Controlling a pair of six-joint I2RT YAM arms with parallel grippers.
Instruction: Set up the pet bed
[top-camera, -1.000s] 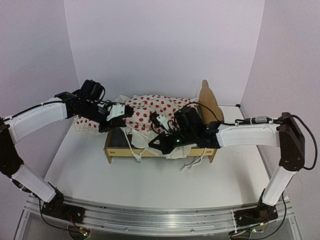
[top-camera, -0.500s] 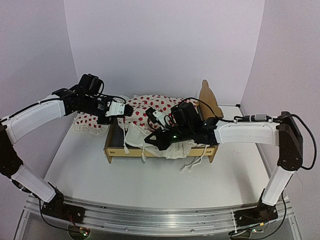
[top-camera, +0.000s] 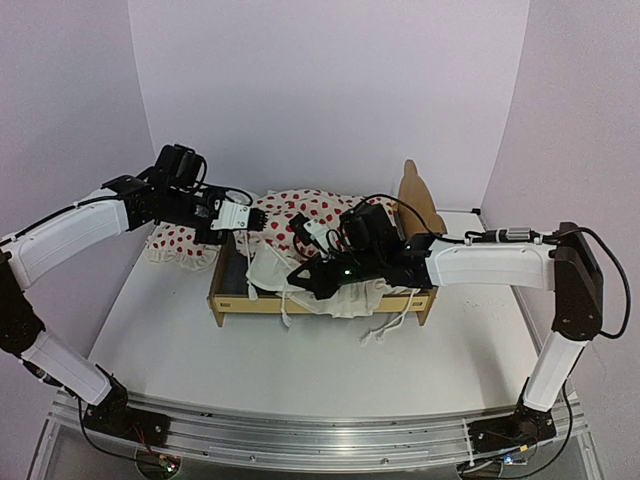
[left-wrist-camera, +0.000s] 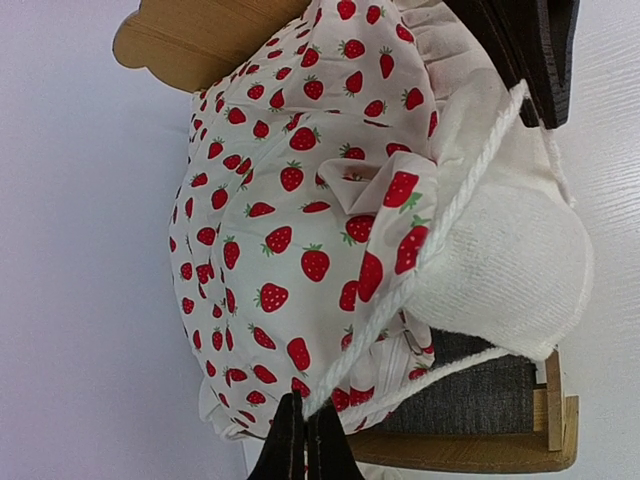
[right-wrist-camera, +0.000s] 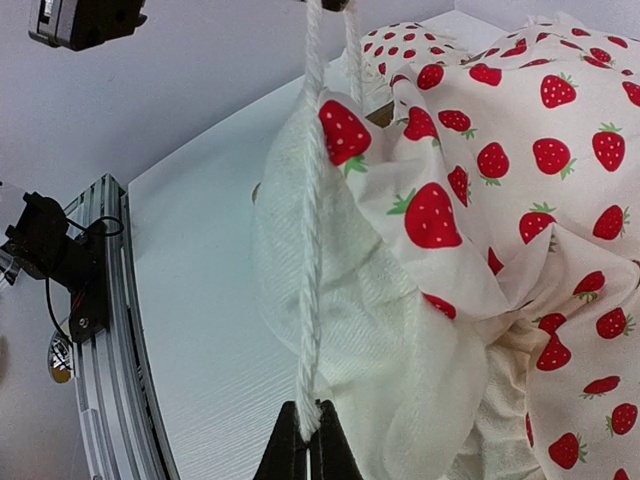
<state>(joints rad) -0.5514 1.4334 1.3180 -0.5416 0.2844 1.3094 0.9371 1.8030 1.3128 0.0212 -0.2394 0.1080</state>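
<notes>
Nearest, the small rectangular light plywood pet bed (top-camera: 240, 304) is sitting on the white bench (top-camera: 300, 370), scalloped headboard (top-camera: 415, 200) far right. Above it, left hand (left-wrist-camera: 305, 425) and right hand (right-wrist-camera: 308, 428) are each pinching shut on the twisted white cord (right-wrist-camera: 312, 200) edging the strawberry-printed ruffled blanket (left-wrist-camera: 290, 200); only the wrist views are showing its nubbly white underside and the cord's twist.

The left hand (top-camera: 243, 219) and right hand (top-camera: 298, 275) are clamped (facing each other).

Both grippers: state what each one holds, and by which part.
The left gripper and the right gripper each pinch the white cord at the edge of the strawberry blanket, one at each end of the taut stretch between them.
</notes>
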